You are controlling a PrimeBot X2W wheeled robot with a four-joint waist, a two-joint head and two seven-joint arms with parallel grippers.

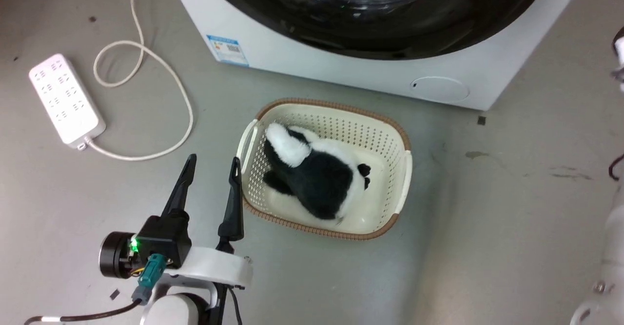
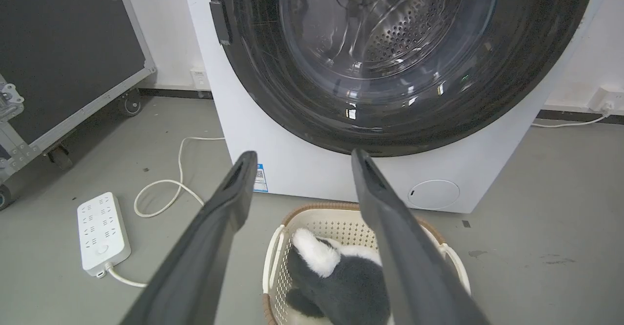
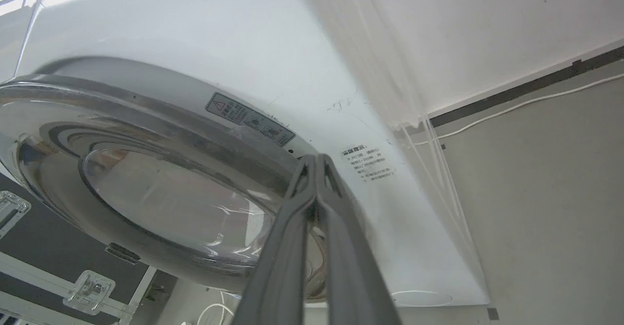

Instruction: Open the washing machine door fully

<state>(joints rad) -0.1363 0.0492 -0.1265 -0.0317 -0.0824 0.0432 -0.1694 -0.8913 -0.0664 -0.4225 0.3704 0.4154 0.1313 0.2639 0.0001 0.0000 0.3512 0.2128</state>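
Washing machine door (image 2: 512,71), silver inner rim from right wrist view, right gripper (image 3: 316,159) clenched, left gripper (image 1: 214,160) spread

Lighting: bright, even and diffuse, from overhead, in all three views. Shadows: soft and faint on the floor (image 1: 512,193), slightly darker beside the basket (image 1: 341,120). Glare: white highlights streak the glass of the washing machine door (image 2: 390,47); the washing machine (image 3: 195,18) panel blows out at the right wrist view's upper left. Distortion: straight edges bow in both wrist views. Focus: the left claw (image 2: 300,162) renders soft close to the lens.
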